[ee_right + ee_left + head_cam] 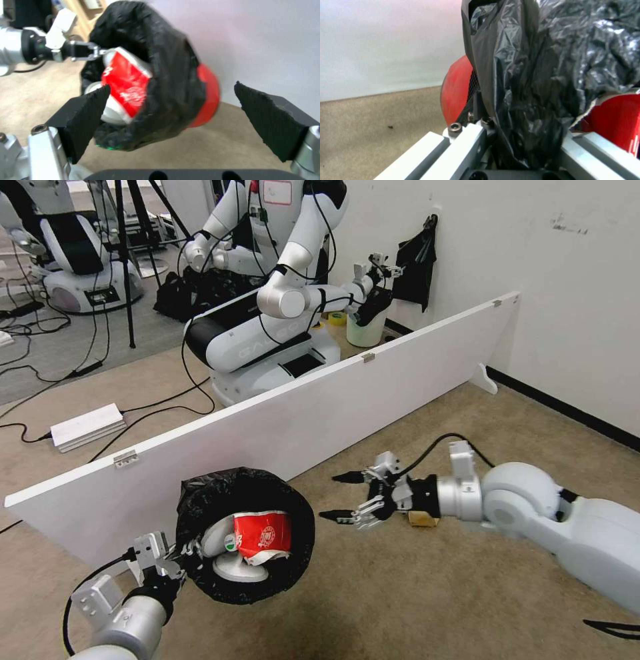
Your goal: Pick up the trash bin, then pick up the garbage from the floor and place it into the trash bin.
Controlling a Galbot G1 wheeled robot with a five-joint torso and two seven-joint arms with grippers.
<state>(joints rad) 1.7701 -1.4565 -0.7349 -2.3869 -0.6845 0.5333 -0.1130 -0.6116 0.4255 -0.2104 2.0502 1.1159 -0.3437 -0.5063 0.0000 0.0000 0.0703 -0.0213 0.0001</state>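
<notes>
Left end effector (179, 561) clamped on the rim of the trash bin (245, 535), held off the floor, tilted, red-white paper cup (263, 535) inside. Right end effector (345, 497) wide open, empty, just beside the mouth (drop apparently done). Next: probably more floor litter.

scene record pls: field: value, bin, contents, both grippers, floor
bin: trash bin off the floor, tilted, mouth facing the right gripper
held by: left gripper, shut on its rim and black liner
contents: red-white paper cup, white pieces beside it
right gripper: open, empty, just outside the bin mouth
floor: tan item on the carpet under the right wrist
backdrop: white board standing behind the bin
</notes>
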